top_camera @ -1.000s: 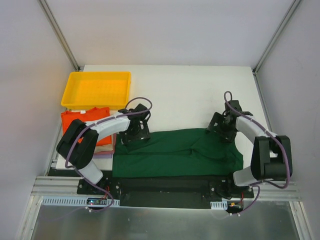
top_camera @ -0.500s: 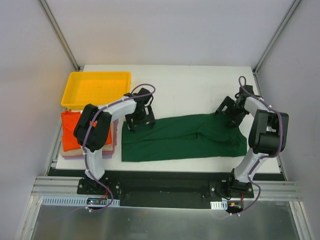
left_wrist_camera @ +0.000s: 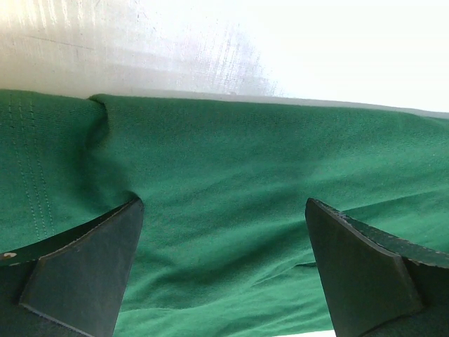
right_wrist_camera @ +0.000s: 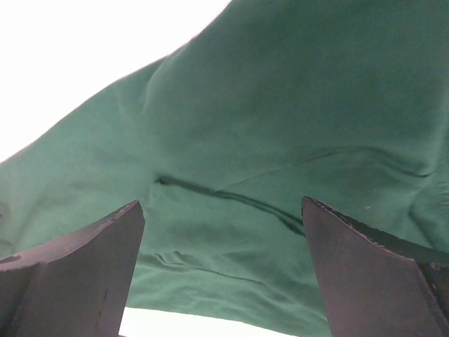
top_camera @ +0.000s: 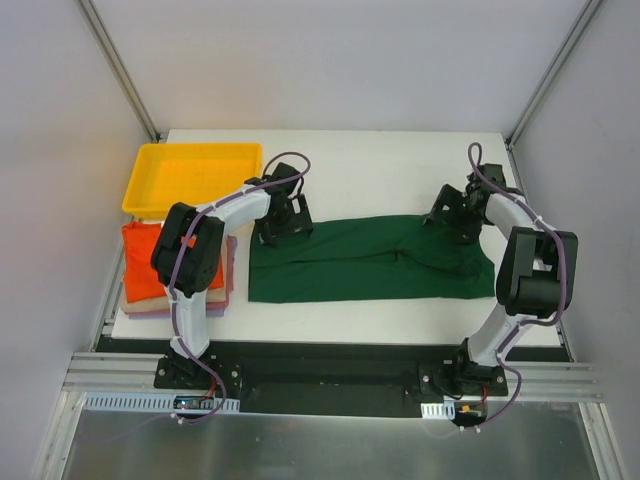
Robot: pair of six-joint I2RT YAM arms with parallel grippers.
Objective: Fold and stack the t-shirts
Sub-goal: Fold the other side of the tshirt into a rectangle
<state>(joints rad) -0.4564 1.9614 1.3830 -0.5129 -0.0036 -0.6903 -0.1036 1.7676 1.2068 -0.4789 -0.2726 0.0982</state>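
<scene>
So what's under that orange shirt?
A beige shirt and a lilac shirt, only their edges showing. The orange shirt covers the rest, so further layers cannot be seen.

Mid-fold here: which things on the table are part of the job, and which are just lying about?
Job: green t-shirt, laid out flat; folded stack, orange on top; left tool and right tool, both open over the green t-shirt.
Lying about: yellow tray.

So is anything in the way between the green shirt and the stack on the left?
Nothing visible on the table; the green t-shirt lies beside the stack, though the left arm hangs over the stack's right side.
</scene>
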